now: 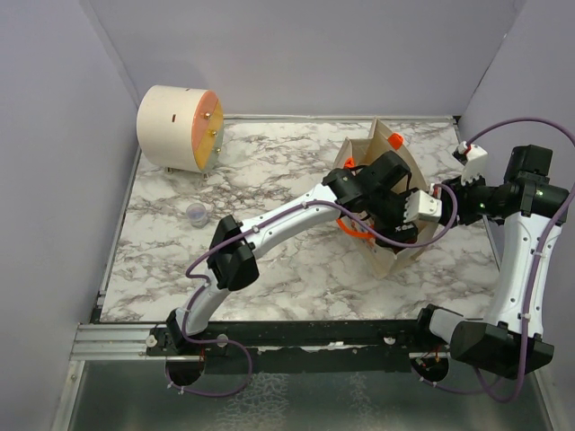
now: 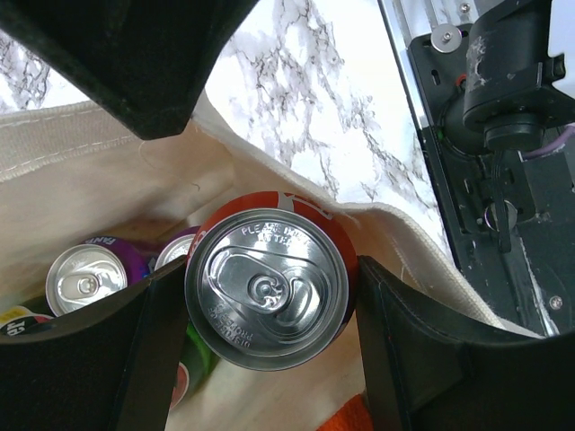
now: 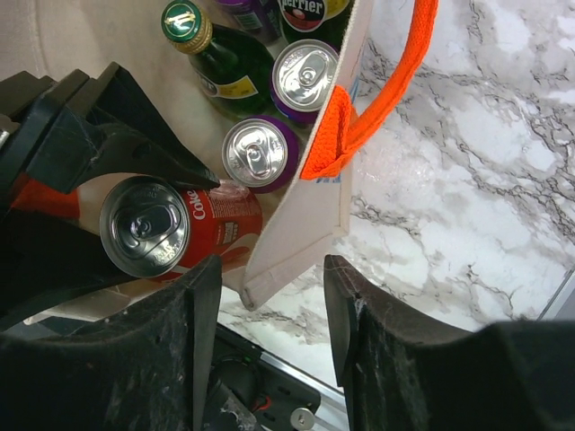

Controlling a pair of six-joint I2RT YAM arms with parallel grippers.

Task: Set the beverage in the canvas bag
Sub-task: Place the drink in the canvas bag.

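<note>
Where the two arms meet at the right of the marble table (image 1: 269, 171), the canvas bag (image 1: 367, 148) stands with its mouth open. The left gripper (image 2: 269, 267) reaches into it, clamped on a red Coke can (image 2: 267, 301). One black finger (image 2: 135, 359) presses each side of the can, and its silver top faces the wrist camera. The can is already inside the bag's mouth, just beside two purple cans (image 3: 256, 151) and near a green glass bottle (image 3: 229, 58) with a green and gold cap. I cannot tell whether the can's base rests on anything.

The right gripper (image 3: 269, 269) hangs at the bag's near corner with its jaws parted. The edge of the beige wall sits loosely in the gap between them, and nothing is pinched. An orange loop handle (image 3: 395, 81) runs from that wall out over the marble.

Well apart, at the table's far left corner, a cream drum (image 1: 175, 126) with an orange face lies on its side. A small clear object (image 1: 196, 213) sits nearer the left edge.
</note>
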